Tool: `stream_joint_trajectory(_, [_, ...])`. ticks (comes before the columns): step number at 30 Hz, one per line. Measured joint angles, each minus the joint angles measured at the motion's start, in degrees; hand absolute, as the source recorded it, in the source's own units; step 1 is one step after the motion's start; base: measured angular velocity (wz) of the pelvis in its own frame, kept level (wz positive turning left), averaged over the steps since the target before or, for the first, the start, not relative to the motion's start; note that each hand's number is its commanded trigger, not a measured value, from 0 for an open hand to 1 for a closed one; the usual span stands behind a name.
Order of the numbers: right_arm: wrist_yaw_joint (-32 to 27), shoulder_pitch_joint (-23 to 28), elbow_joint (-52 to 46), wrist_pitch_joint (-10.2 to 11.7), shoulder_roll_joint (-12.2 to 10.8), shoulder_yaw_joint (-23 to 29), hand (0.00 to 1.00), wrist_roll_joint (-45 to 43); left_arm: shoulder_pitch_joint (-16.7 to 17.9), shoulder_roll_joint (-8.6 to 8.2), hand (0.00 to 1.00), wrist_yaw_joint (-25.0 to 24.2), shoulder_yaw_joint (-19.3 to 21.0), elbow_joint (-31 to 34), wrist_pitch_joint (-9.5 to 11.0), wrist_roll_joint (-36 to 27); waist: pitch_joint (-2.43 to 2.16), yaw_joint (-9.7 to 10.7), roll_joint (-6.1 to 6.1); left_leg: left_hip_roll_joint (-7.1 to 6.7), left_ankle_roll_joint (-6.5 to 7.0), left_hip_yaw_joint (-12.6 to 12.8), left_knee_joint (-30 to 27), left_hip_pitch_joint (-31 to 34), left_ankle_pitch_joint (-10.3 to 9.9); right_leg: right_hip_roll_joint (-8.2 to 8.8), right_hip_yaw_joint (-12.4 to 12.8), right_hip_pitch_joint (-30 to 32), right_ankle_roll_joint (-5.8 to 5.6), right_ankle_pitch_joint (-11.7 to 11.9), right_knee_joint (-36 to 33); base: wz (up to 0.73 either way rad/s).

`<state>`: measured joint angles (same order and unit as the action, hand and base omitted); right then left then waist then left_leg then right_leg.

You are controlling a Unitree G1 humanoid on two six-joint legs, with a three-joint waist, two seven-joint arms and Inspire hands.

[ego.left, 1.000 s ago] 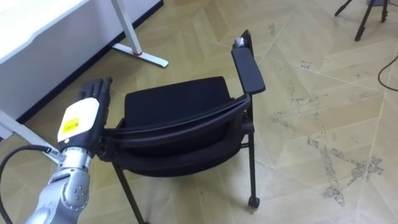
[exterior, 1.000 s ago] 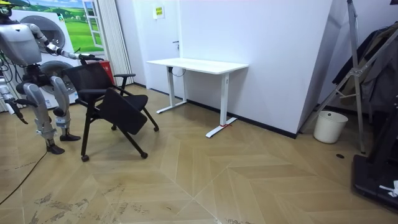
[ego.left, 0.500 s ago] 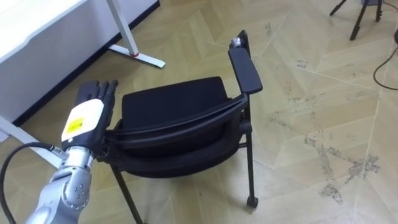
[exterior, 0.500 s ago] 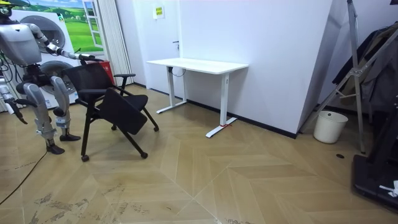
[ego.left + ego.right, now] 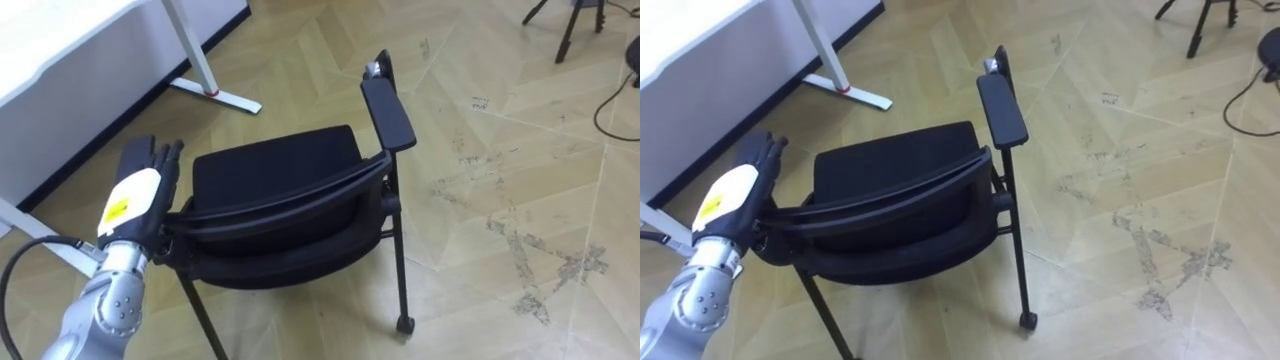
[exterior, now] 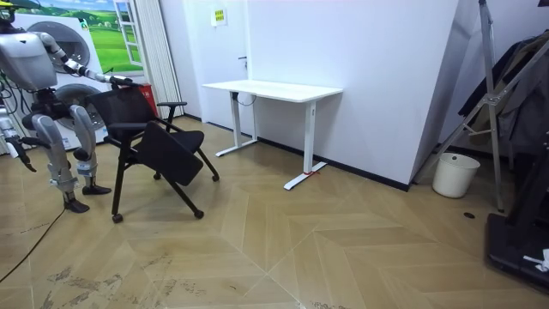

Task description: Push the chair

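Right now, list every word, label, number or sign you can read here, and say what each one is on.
Yellow label on the back of the left hand: dark print, too blurred to read.
Yellow notice on the wall above the desk: too small to read.
No text seen on the chair.

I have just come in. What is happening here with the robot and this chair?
The robot stands directly behind a black chair on the wooden floor, with a white desk a little way ahead of it. Its left hand lies at the left end of the chair's backrest, fingers straight, placed for pushing rather than gripping. The chair stands on its legs, apart from the desk.
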<state>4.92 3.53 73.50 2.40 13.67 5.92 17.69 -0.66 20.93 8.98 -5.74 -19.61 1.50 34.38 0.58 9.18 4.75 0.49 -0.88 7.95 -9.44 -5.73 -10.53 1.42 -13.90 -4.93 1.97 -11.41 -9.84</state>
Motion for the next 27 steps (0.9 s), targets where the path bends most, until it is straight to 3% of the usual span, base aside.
stream_joint_trajectory(12, [-0.31,0.50,-0.10,-1.21,0.07,-0.18,0.00,1.07,-3.62,-0.02,0.00,-0.85,-0.06,-6.60,0.33,-0.48,-0.17,0.05,-0.01,0.14,0.00,0.94,-0.10,-0.97,0.00,-0.03,1.35,-0.04,0.08,-0.13,-0.94,-0.05])
stream_joint_trajectory(27, [-0.39,0.84,-0.07,-2.12,0.08,-0.06,0.00,1.10,-4.31,0.01,0.00,-1.02,0.00,-8.62,0.79,-1.23,-0.40,-0.20,0.27,0.34,0.01,1.25,-0.17,-1.63,0.01,-0.27,2.16,-0.12,0.18,-0.07,-1.17,-0.01])
